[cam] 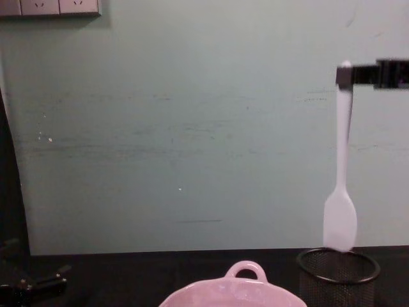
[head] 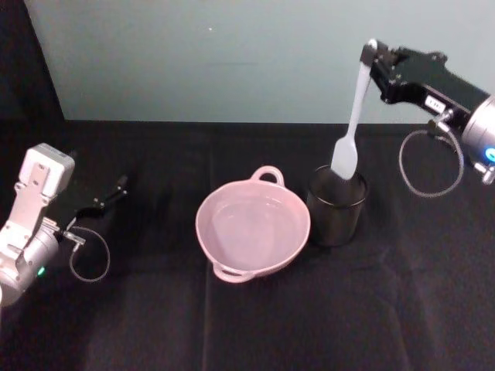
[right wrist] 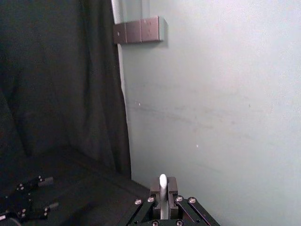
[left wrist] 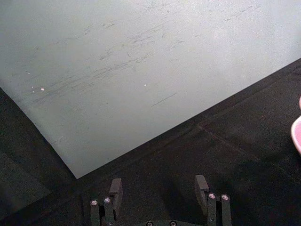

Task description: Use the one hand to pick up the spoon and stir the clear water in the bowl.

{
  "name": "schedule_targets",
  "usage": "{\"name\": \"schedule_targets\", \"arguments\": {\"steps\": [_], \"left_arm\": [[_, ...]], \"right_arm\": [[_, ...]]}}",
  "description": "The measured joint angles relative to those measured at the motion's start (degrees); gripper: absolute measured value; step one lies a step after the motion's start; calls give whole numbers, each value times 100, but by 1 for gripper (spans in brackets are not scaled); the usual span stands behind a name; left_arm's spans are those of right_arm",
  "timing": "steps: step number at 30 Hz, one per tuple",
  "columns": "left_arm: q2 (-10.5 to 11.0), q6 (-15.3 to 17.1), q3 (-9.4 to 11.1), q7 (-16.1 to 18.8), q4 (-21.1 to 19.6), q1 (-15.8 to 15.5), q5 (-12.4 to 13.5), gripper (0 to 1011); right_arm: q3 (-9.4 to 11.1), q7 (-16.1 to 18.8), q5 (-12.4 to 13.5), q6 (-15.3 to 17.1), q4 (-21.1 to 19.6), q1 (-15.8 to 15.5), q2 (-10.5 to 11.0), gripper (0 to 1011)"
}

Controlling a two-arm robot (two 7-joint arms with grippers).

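Note:
My right gripper [head: 373, 56] is shut on the handle tip of the long white spoon [head: 352, 122], which hangs straight down. In the chest view the spoon [cam: 341, 192] has its scoop end just above the rim of the black mesh cup [cam: 338, 266]. The right wrist view shows the spoon's tip [right wrist: 162, 188] pinched between the gripper [right wrist: 162, 197] fingers. The pale pink bowl [head: 232, 255] sits on the black table left of the cup [head: 336, 207], holding faintly glinting clear water [head: 246, 224]. My left gripper [left wrist: 160, 190] stands open, parked at the far left [head: 116, 189].
The table is covered in black cloth, with a pale green wall behind. A black curtain [right wrist: 56, 80] hangs at the left. A grey wall socket strip [right wrist: 136, 30] sits high on the wall. The bowl's edge [left wrist: 297, 132] shows in the left wrist view.

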Motion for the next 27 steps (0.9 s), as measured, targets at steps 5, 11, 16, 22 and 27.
{"name": "schedule_targets", "arguments": {"steps": [5,11,16,22,27], "left_arm": [[0,0,0,0,0,0,0,1011],[0,0,0,0,0,0,0,1011],[0,0,0,0,0,0,0,1011],[0,0,0,0,0,0,0,1011],[0,0,0,0,0,0,0,1011]], "right_arm": [[-46,22,106,-41,216,-43,-65,98],[-80,109,353,-152,609,-89,-209,97],[-94,183,584,-272,927,-143,-300,97],[-78,253,871,-395,1205,-220,-371,97],[-73,325,1089,-466,1387,-270,-408,97]]}}
